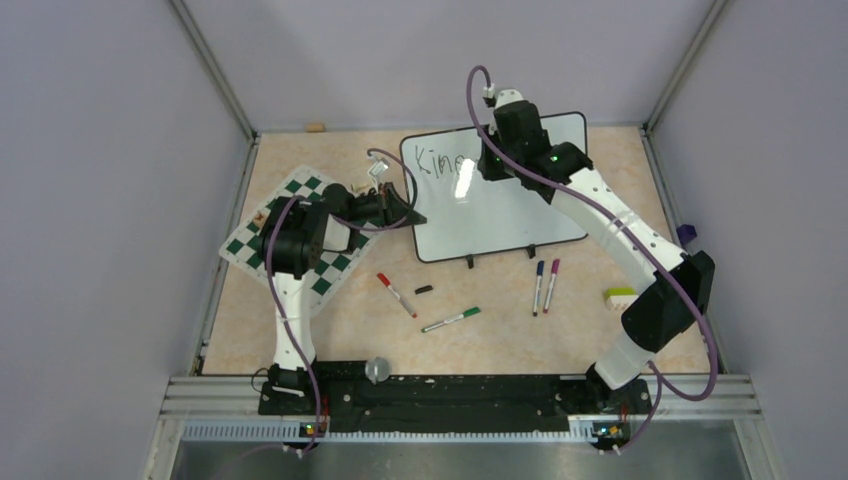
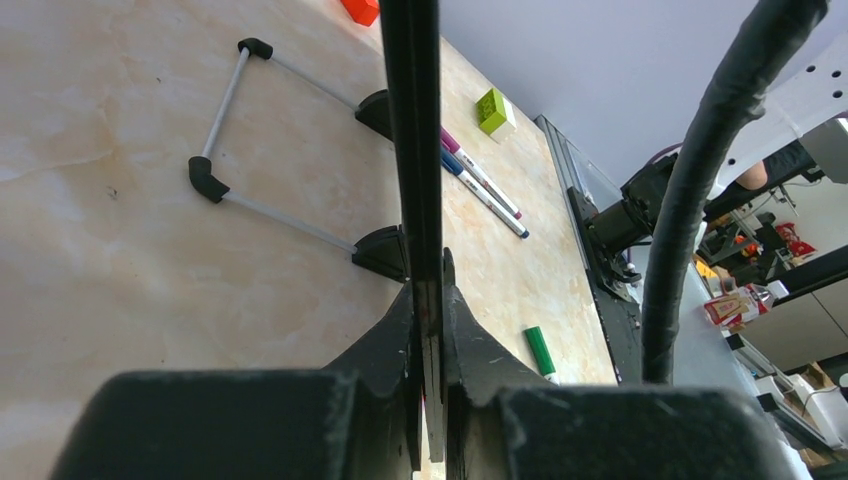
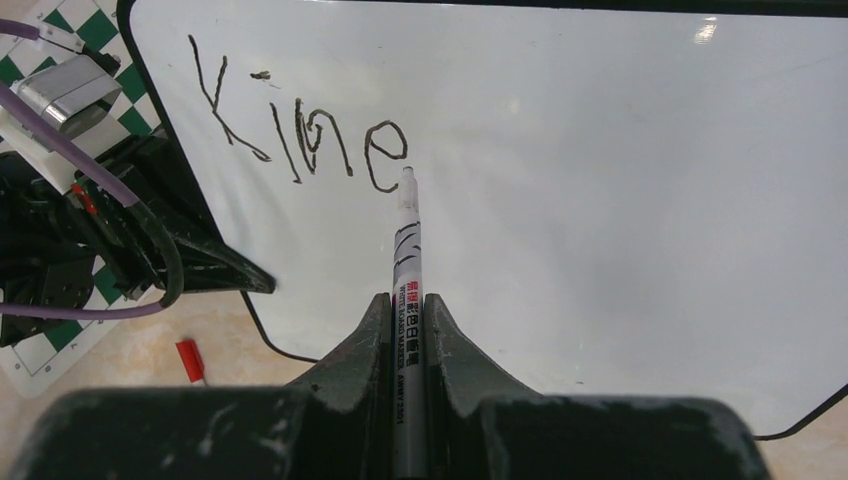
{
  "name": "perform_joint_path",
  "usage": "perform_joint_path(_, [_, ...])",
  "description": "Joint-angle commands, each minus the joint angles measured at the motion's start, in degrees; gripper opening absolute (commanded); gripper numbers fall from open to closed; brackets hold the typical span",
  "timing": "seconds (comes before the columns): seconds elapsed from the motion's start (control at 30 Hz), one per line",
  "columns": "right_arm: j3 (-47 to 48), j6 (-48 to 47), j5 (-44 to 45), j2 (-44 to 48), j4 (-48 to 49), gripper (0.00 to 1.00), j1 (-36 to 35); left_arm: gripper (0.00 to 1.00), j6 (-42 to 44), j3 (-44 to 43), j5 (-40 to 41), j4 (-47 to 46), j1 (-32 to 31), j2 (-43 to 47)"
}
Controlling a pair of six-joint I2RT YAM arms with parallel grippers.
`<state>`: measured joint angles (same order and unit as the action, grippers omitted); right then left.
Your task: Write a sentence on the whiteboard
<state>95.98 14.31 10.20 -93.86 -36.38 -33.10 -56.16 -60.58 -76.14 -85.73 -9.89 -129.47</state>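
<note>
The whiteboard (image 1: 520, 205) stands propped at the back of the table, and its thin black edge (image 2: 412, 120) runs straight up the left wrist view. My left gripper (image 1: 408, 214) (image 2: 428, 292) is shut on that left edge. The sentence (image 1: 438, 162) (image 3: 300, 140) reads "Kine" in black at the board's upper left (image 3: 620, 200). My right gripper (image 1: 484, 160) (image 3: 405, 305) is shut on a white-barrelled marker (image 3: 407, 250). The marker's tip rests at the lower right of the last letter.
A green-and-white chess mat (image 1: 300, 225) lies under the left arm. In front of the board lie a red marker (image 1: 397, 295), a black cap (image 1: 424, 289), a green marker (image 1: 450, 320) and blue and purple markers (image 1: 545, 286). A green-white block (image 1: 620, 296) sits at the right.
</note>
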Motion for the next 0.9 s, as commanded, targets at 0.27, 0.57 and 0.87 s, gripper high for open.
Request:
perform_joint_path(0.27, [-0.7, 0.3, 1.4, 2.3, 3.0, 0.00, 0.2, 0.00, 4.0, 1.2, -1.5, -7.1, -1.0, 2.8])
perform_joint_path(0.57, [1.8, 0.7, 2.6, -0.1, 2.5, 0.00, 0.2, 0.00, 4.1, 1.3, -1.6, -7.1, -1.0, 2.8])
perform_joint_path(0.87, [3.5, 0.7, 2.0, -2.2, 2.5, 0.00, 0.2, 0.00, 4.2, 1.2, -2.1, -7.1, -1.0, 3.0])
